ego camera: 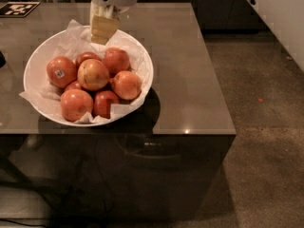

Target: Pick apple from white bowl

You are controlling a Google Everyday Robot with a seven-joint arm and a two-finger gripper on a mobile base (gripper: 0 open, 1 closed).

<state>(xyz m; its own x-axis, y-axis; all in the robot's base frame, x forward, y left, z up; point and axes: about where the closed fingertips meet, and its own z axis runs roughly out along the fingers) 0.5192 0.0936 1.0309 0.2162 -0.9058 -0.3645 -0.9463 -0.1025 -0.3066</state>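
Note:
The white bowl, lined with crumpled white paper, stands on the left part of a glossy brown table. It holds several apples. The paler yellowish apple lies on top of the pile near the middle, its sticker hidden. A red apple with a white-blue sticker lies to its left. Deeper red apples surround them. My gripper, tan under a white housing, hangs above the bowl's far rim. It is behind the pale apple, apart from it and holding nothing.
The table ends at its front edge just below the bowl and at its right edge, with speckled floor beyond. A black-and-white marker tag lies at the far left. A dark object shows at the left edge.

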